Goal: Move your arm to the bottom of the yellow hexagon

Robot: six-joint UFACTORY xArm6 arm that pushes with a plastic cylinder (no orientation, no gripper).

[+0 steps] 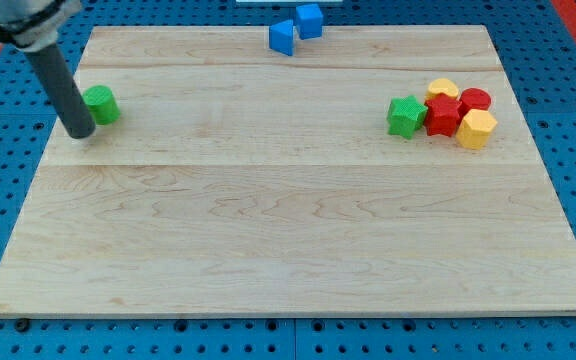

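Observation:
The yellow hexagon [476, 128] lies at the view's right of the wooden board, at the lower right of a tight cluster. A second yellow block [442, 89] sits at the cluster's top. My tip [79, 132] rests on the board at the far left, just left of and below a green round block [100, 104]. The tip is far from the yellow hexagon, almost the whole board width to its left.
The cluster also holds a red star-like block [442, 115], a red round block [475, 100] and a green star block [404, 116]. Two blue blocks [283, 37] [309, 20] lie at the top edge. The wooden board [288, 240] lies on a blue pegboard.

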